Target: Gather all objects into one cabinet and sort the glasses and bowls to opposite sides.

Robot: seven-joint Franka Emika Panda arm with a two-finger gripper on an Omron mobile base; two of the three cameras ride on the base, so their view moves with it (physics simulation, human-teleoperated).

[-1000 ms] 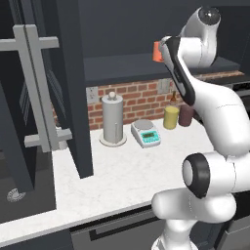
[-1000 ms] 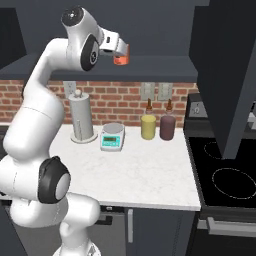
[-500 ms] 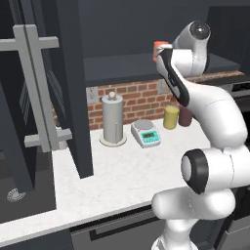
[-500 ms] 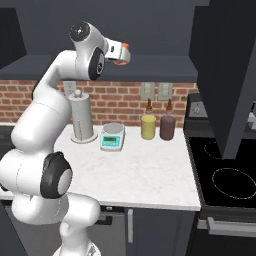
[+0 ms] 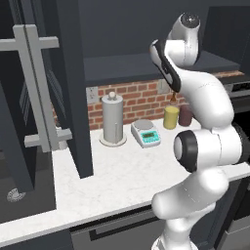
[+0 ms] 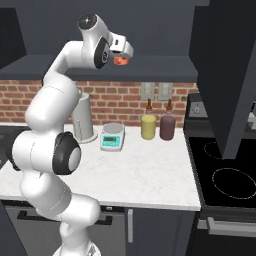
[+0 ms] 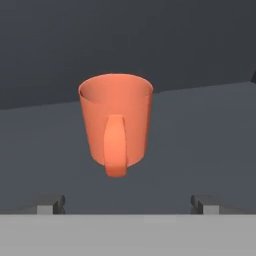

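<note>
cup [image 7: 116,122] on shelf [image 7: 200,145], before end effector [image 7: 128,205] | canisters [image 6: 157,125] right of scale [image 6: 112,136]

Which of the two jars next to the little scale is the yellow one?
The yellow canister is the one nearer the scale. The maroon canister stands on its other side, closer to the stove.

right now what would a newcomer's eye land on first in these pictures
The salmon-orange handled cup, standing upright on a dark grey surface straight ahead of the open gripper, handle toward the camera. Next, the tall white arm reaching up over the pale marble counter, where a yellow canister and a maroon canister stand together by the brick wall.
</note>
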